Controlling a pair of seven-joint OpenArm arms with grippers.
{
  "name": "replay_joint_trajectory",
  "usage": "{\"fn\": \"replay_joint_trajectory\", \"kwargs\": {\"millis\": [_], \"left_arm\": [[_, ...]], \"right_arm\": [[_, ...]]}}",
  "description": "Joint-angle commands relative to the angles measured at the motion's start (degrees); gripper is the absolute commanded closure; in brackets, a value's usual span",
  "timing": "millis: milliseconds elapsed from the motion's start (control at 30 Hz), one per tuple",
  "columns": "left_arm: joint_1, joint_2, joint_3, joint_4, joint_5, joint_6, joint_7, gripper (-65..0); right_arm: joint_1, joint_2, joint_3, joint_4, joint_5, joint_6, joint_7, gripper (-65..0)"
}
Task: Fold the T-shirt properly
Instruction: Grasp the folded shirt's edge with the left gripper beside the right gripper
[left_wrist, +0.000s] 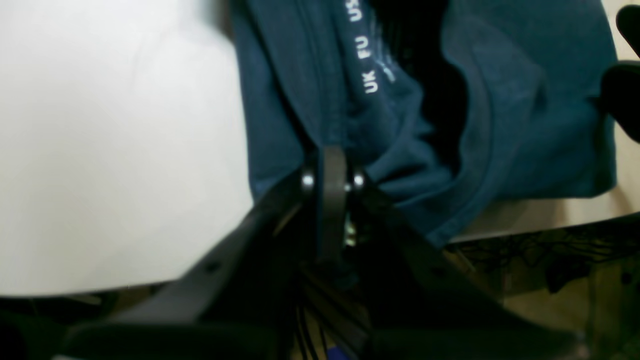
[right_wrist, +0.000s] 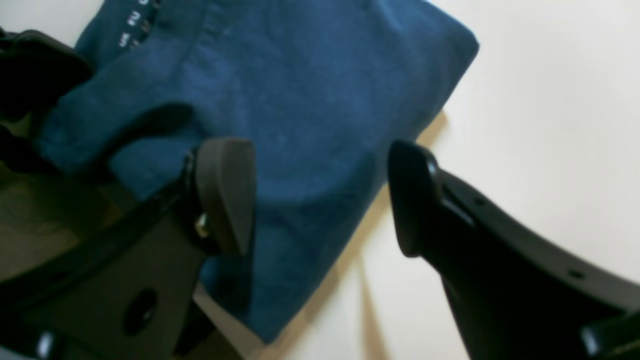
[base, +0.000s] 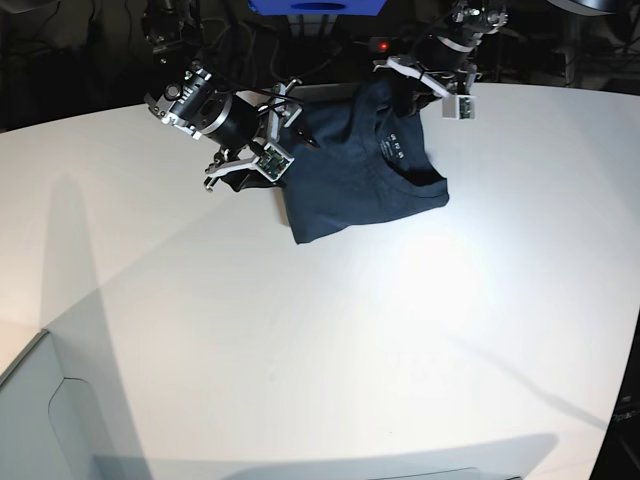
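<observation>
White table (base: 330, 340) fills most of the base view, bare and brightly lit, its far edge curving past both arms. A pale panel (base: 40, 420) sits at the near left corner of that view.

T-shirt (base: 355, 170) lies at the far side of the table, near the far edge, between the two arms. It is bunched into a rough folded block, dark navy, neck area up with small white print visible inside the collar. In the left wrist view the white letters on the neck tape (left_wrist: 367, 55) read partly "UK FU", rest cut off. One corner of the cloth reaches the table edge there.

Right gripper (right_wrist: 320, 195) is spread wide, its two dark fingers standing apart over the shirt's edge, one finger (right_wrist: 225, 190) above the blue cloth, the other above bare table. Nothing is between them; whether the pad touches the cloth is unclear. In the base view this arm sits on the left, just beside the shirt.

Left gripper (left_wrist: 332, 182) is clamped tight on a fold of the T-shirt beside the collar, cloth rising out from between the closed fingers. In the base view it is on the right, at the shirt's far corner, which is lifted.
</observation>
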Motion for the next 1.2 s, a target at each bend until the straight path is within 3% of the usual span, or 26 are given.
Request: {"fn": "replay_joint_trajectory", "kwargs": {"millis": [0,433,767,900,1000,1167], "left_arm": [[1.43,-0.32,-0.11,2.0,-0.63,-0.52,-0.82,0.0],[2.92,-0.41,-5.83,5.25,-0.54,-0.52,-0.91,0.0],[1.6,-0.41,-5.48,1.82,-0.54,-0.52,-0.3,0.0],[1.16,-0.41,-5.83,1.65,-0.63,-0.52,6.03,-13.5],[1.51,-0.41,-6.0,3.67,-0.63,-0.52,6.82,-23.4],[2.92,0.21,-8.2,9.03,-0.71,-0.52,7.0,-25.2]], "right_arm": [[0.19,-0.07,0.0,0.93,0.8,-0.54,1.39,-39.4],[0.55,-0.07,0.0,0.93,0.8,-0.54,1.39,-39.4],[0.55,-0.07,0.0,1.02,0.8,-0.54,1.3,-39.4],[0.55,-0.07,0.0,1.02,0.8,-0.54,1.3,-39.5],[0.46,-0.07,0.0,1.02,0.8,-0.54,1.56,-39.5],[0.37,-0.07,0.0,1.11,0.8,-0.54,1.56,-39.5]]}}
